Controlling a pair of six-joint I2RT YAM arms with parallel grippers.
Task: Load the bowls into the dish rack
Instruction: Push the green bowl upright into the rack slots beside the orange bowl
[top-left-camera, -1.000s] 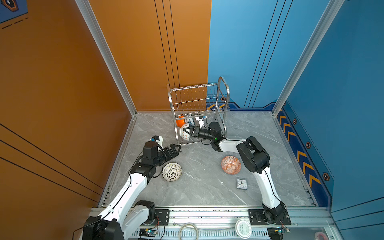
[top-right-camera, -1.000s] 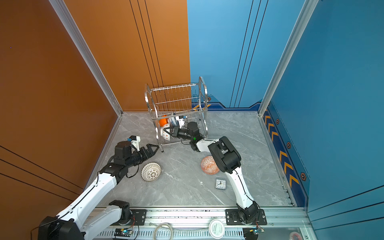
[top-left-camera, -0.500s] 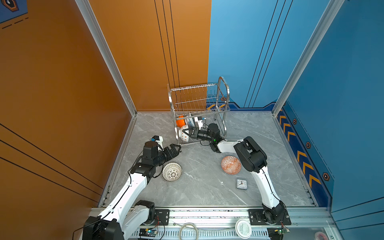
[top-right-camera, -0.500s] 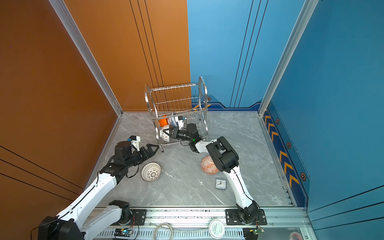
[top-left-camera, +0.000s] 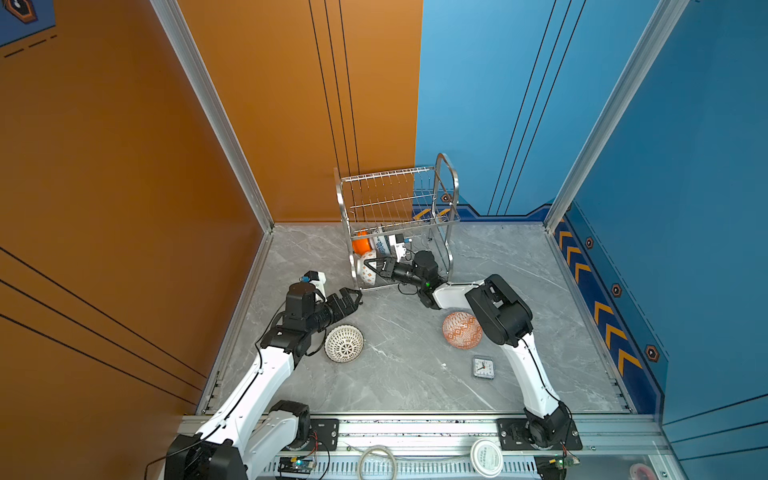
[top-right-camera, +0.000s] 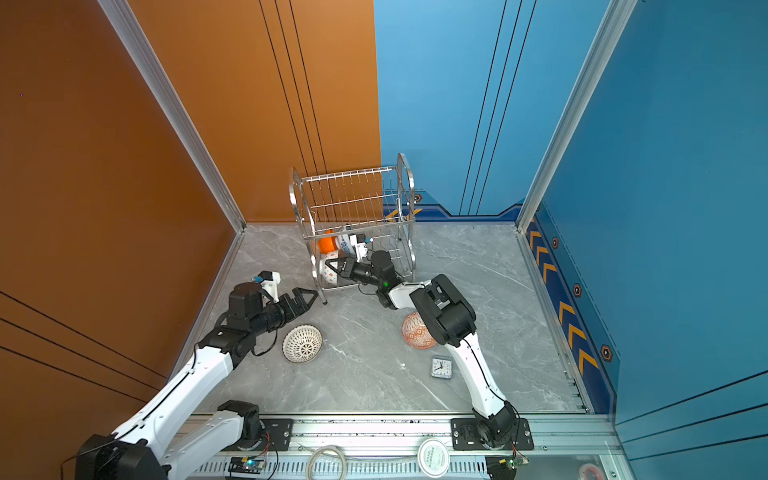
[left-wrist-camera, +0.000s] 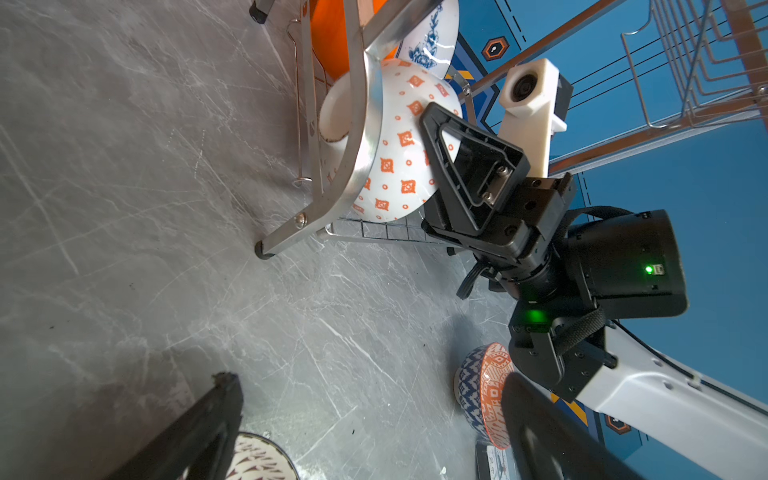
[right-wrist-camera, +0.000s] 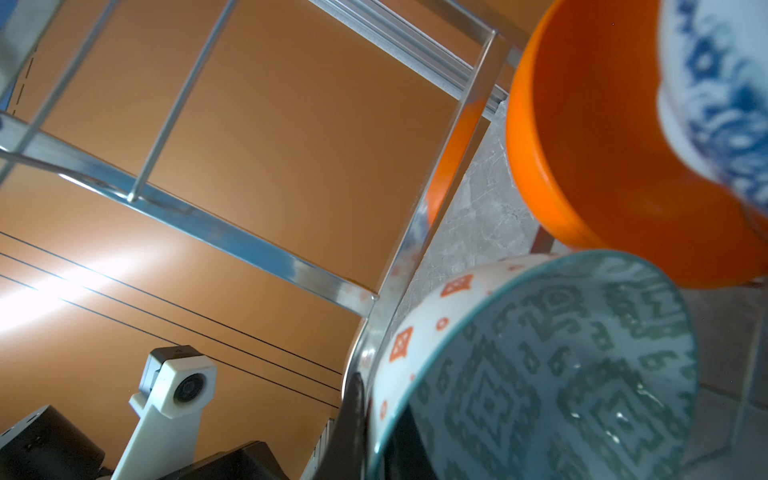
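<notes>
So the right gripper is reaching into the lower shelf of the dish rack from the right. It's clamped on the rim of the white bowl with orange-red diamonds, one finger outside and one inside. My guess is it's gripped by the rim so the bowl can go in on edge, foot pointing left and mouth facing back at the arm, the way dishes normally stand in a rack. It's right up at the left end frame. I honestly can't tell whether it's resting on the shelf wires yet or hanging in the grip, since the frame covers that part.

Further back on the same shelf are the plain orange bowl and, just right of it, the blue-patterned bowl, both on edge too. I can't see any bowls on the upper shelf.

The left gripper has its jaws spread wide and holds nothing. It hovers near the rack's near-left foot, just beyond the lattice bowl, which sits on the table. It looks lined up for that one next.

Also out on the table is the orange-and-blue bowl, beside the right arm's elbow, with a small clock nearer the front.
</notes>
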